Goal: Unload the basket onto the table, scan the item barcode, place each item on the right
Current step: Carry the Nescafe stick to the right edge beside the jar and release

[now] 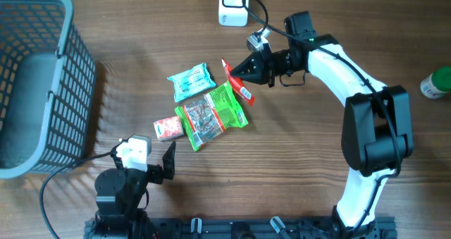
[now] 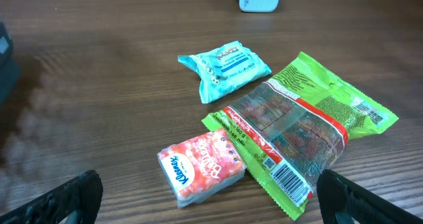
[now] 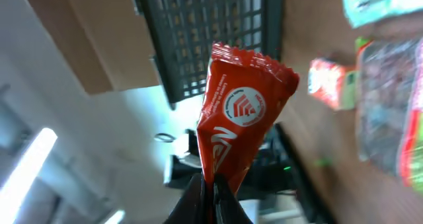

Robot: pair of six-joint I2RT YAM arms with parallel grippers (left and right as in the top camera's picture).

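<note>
A grey plastic mesh basket stands outboard of the left gripper, whose fingers are spread wide with nothing between them. Just ahead of it lie a pink soft tissue pack, a teal wipes pouch and a green clear-window snack bag. The right gripper is clamped on a red foil sachet, lifted above the bag.

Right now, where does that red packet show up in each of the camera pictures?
Overhead: red packet just above centre, pinched by the right gripper.
Left wrist: not in it.
Right wrist: centre of the picture, rising from the fingers.
Shared landmark: the green snack bag, visible in all three views.
</note>
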